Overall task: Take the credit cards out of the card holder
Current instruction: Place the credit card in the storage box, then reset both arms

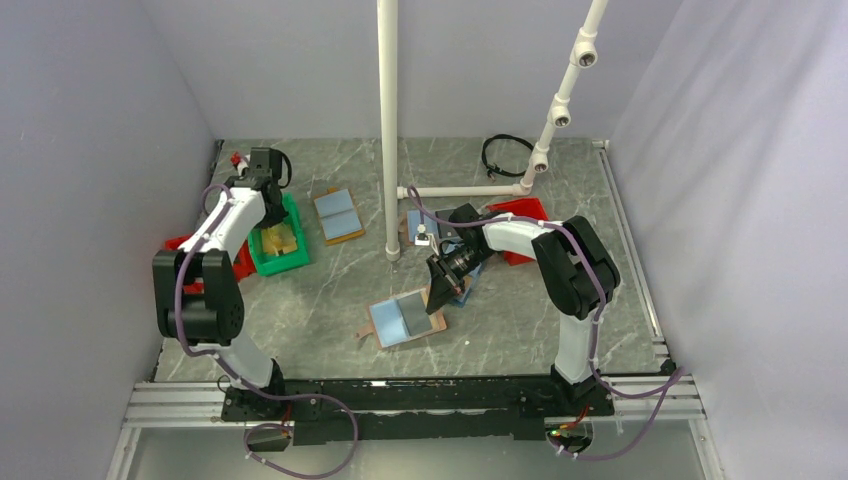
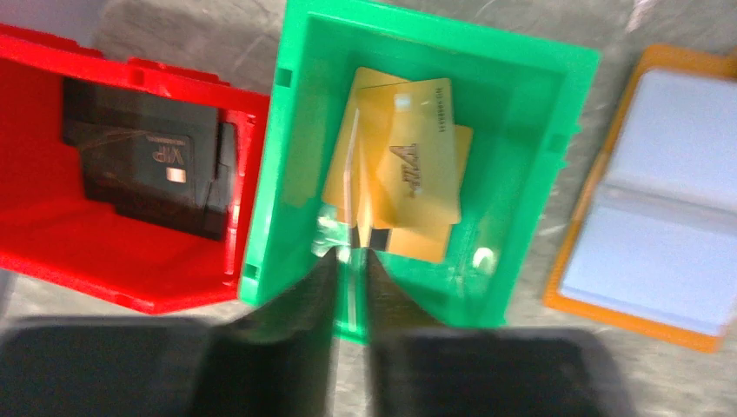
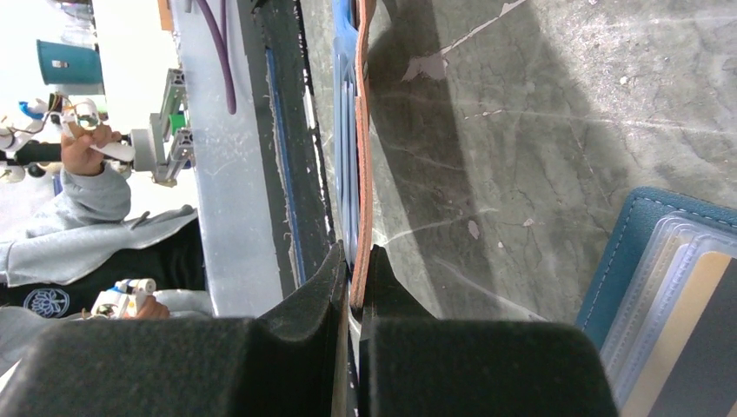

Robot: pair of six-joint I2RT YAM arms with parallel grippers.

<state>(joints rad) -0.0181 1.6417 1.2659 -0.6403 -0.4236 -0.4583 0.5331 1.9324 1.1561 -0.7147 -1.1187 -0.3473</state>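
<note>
The card holder (image 1: 390,324) is held open above mid-table, tan-rimmed and light blue inside, with a dark grey credit card (image 1: 418,312) in its right half. My right gripper (image 1: 436,300) is shut on the holder's right rim. In the right wrist view the card holder (image 3: 362,130) runs edge-on between that gripper's (image 3: 355,261) fingers. My left gripper (image 1: 270,225) hangs over the green bin (image 1: 262,262). In the left wrist view that gripper (image 2: 350,254) is letting go of a thin gold card (image 2: 351,174) seen edge-on. Black credit cards (image 2: 143,156) lie in the red bin (image 2: 130,269).
More gold cards (image 2: 417,174) lie in the green bin (image 2: 521,174). A tan-rimmed holder (image 1: 338,213) with both halves blue lies right of it. A navy holder (image 3: 643,287) sits by my right gripper. A white pole (image 1: 388,130), a second red bin (image 1: 520,210) and a black cable loop (image 1: 505,155) stand behind.
</note>
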